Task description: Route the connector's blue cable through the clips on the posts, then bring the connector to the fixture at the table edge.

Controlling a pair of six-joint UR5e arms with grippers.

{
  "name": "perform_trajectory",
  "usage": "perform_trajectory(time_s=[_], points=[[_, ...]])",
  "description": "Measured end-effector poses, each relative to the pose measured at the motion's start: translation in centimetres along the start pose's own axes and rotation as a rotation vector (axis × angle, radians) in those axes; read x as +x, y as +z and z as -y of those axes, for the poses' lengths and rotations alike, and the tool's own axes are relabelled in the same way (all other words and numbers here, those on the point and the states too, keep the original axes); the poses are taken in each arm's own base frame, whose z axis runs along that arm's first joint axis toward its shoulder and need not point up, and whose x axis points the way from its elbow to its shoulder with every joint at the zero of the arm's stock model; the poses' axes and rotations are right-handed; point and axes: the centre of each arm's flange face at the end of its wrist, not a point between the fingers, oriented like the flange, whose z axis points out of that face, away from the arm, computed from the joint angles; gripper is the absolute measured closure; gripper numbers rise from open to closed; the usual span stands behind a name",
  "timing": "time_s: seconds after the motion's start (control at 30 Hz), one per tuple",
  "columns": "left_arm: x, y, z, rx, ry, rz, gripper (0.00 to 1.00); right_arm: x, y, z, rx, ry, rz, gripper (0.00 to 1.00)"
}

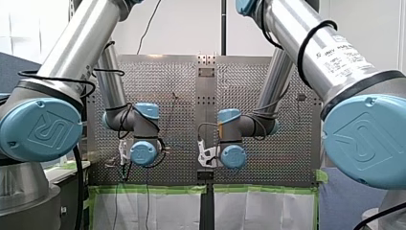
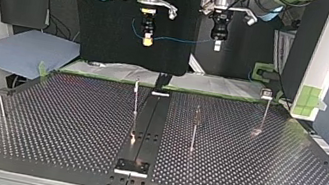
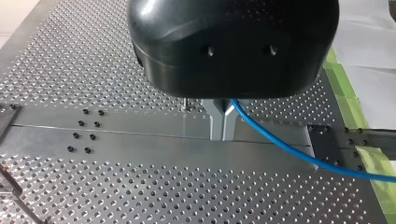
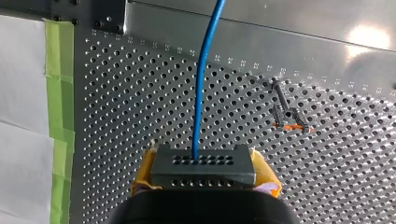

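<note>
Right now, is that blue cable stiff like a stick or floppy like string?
Probably floppy: the blue cable hangs in a curve between my right end effector and my left end effector. Likely a bit springy too: it arcs smoothly off the connector, no kinks. It looks thin, so probably light.

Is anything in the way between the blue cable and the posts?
Nothing visible does. The blue cable hangs in the air between my right gripper and my left gripper, and only open space lies between it and the posts on the table.
</note>
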Motion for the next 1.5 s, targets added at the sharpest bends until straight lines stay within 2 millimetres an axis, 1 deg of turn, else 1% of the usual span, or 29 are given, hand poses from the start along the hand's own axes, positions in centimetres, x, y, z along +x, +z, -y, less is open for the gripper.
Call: perform_trajectory(time_s=[0.2,0.3,0.5,0.57,0.77,0.93,1.33,1.5], points=[[-0.1,-0.1,-0.2,0.000,0.008,-0.003,1.00,0.2,0.1,0.0,0.000,0.001,-0.001,1.00],[-0.7,0.1,-0.1,0.013,0.017,0.000,1.00,1.3,0.4,0.3,0.002,0.015,-0.014,1.00],[-2.2,0.3,-0.1,0.020,-0.001,0.004,1.00,5.0,1.6,0.6,0.001,0.073,-0.059,1.00],[-2.7,0.4,-0.1,0.018,-0.005,0.007,1.00,6.6,2.2,0.6,0.001,0.101,-0.086,1.00],[-5.5,1.7,0.5,0.005,-0.027,0.040,1.00,11.5,3.5,0.4,0.014,0.174,-0.160,1.00],[-7.7,2.7,0.9,-0.010,-0.048,0.067,1.00,15.1,4.1,-0.1,0.012,0.196,-0.198,1.00],[-13.5,4.6,1.3,-0.045,-0.105,0.131,1.00,20.5,3.5,-2.2,0.039,0.197,-0.222,1.00],[-15.6,5.0,1.1,-0.057,-0.117,0.150,1.00,22.9,3.2,-2.8,0.057,0.199,-0.238,1.00]])
